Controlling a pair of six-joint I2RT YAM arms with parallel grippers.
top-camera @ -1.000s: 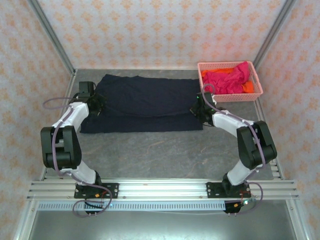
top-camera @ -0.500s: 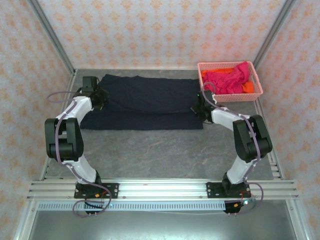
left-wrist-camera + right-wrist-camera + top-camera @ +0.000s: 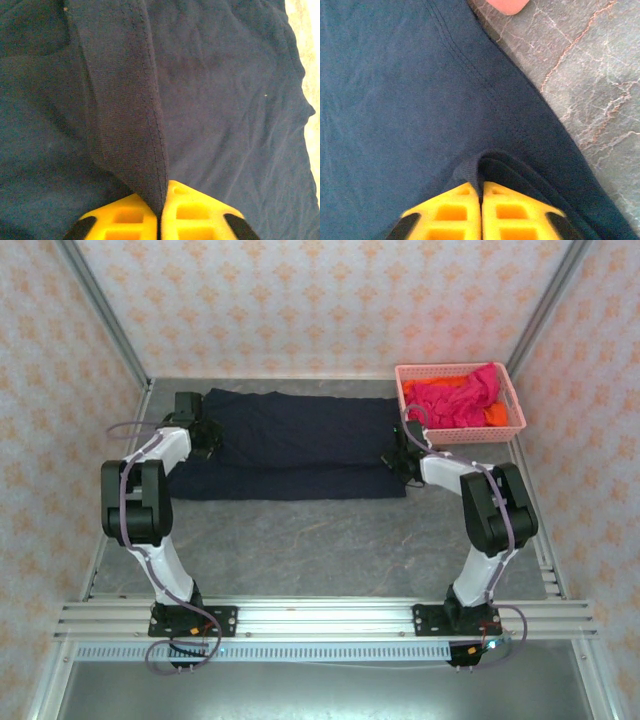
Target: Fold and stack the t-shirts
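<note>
Briefly, your count: three t-shirts, two arms, two hands, one basket.

Navy t-shirt [image 3: 290,445]: lies spread left to right across the far half of the surface [image 3: 320,540], one long lengthwise fold line showing, the near edge straight.

Magenta-red t-shirt [image 3: 455,400]: crumpled in the pink lattice basket [image 3: 465,434] at the far right corner, heaped above the rim.

Orange t-shirt [image 3: 496,416]: in the same basket, mostly under the magenta-red one, showing at the right side.

Your left hand [image 3: 205,435] sits at the left end of the navy t-shirt. On the left wrist camera its yellow fingers [image 3: 192,212] stand narrow, a stitched hem fold of navy cloth pinched in the slit between them.

Your right hand [image 3: 397,455] sits at the right end of the same shirt, just near of the basket. On the right wrist camera its yellow fingers [image 3: 507,212] are nearly together, a bunched ridge of navy cloth caught at the tips.

Surface: grey, stone-patterned with pale and rusty veins, bare on the near half. Both arm bases are bolted to a metal rail [image 3: 320,618] at the near edge.

Room: walls [image 3: 320,300] on three sides, pale pink with a repeating orange motif, metal posts in the far corners.
</note>
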